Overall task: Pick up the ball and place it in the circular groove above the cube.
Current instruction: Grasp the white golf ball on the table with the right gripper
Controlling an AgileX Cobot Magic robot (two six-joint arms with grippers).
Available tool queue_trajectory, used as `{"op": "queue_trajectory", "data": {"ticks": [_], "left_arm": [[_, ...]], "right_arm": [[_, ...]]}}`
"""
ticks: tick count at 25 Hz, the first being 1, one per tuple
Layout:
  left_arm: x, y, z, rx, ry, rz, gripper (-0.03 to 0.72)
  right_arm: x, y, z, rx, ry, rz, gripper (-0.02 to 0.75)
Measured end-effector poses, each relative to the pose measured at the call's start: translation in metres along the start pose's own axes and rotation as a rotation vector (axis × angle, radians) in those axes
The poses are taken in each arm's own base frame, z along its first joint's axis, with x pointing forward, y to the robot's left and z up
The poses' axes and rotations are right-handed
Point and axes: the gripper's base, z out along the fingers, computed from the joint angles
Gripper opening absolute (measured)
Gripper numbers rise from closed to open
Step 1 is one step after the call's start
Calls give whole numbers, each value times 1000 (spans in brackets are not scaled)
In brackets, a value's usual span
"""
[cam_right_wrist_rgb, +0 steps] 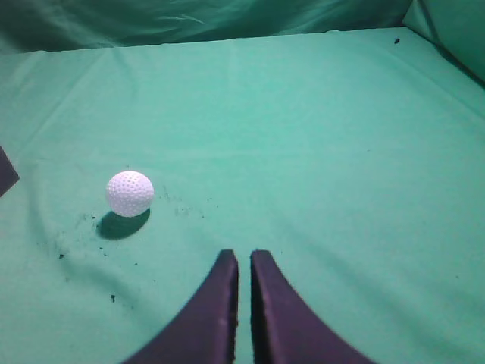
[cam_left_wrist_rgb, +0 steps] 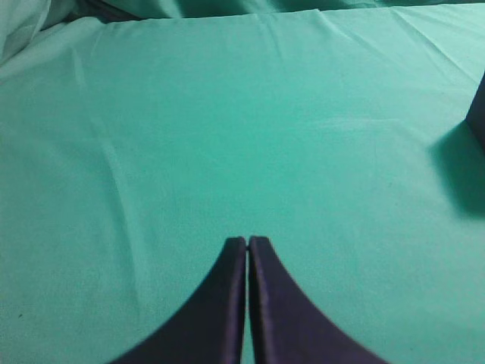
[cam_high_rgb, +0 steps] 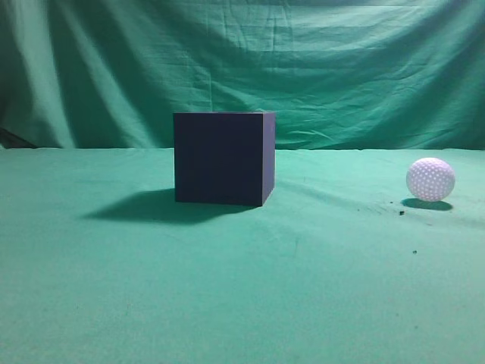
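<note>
The ball (cam_right_wrist_rgb: 129, 192) sits left of centre in the right wrist view, well apart from the cube (cam_high_rgb: 223, 158). Both the right gripper (cam_right_wrist_rgb: 244, 262) and left gripper (cam_left_wrist_rgb: 248, 246) are closed and empty. The right should open wide, centre over the ball, then descend; the groove probably lies out of sight on top.

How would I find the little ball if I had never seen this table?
Look at the green cloth that covers the table, and find the dark cube near its middle. Go right from the cube, almost to the edge of the exterior view, and there sits the ball alone on the cloth. It is the only thing that is round, white and dimpled all over.
</note>
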Motion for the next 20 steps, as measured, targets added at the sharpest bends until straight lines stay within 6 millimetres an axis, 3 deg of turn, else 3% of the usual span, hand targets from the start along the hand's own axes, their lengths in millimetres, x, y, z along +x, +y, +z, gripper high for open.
{"op": "queue_trajectory", "data": {"ticks": [20], "left_arm": [[0,0,0,0,0,0,0]], "right_arm": [[-2,0,0,-3,-19,0,0]]}}
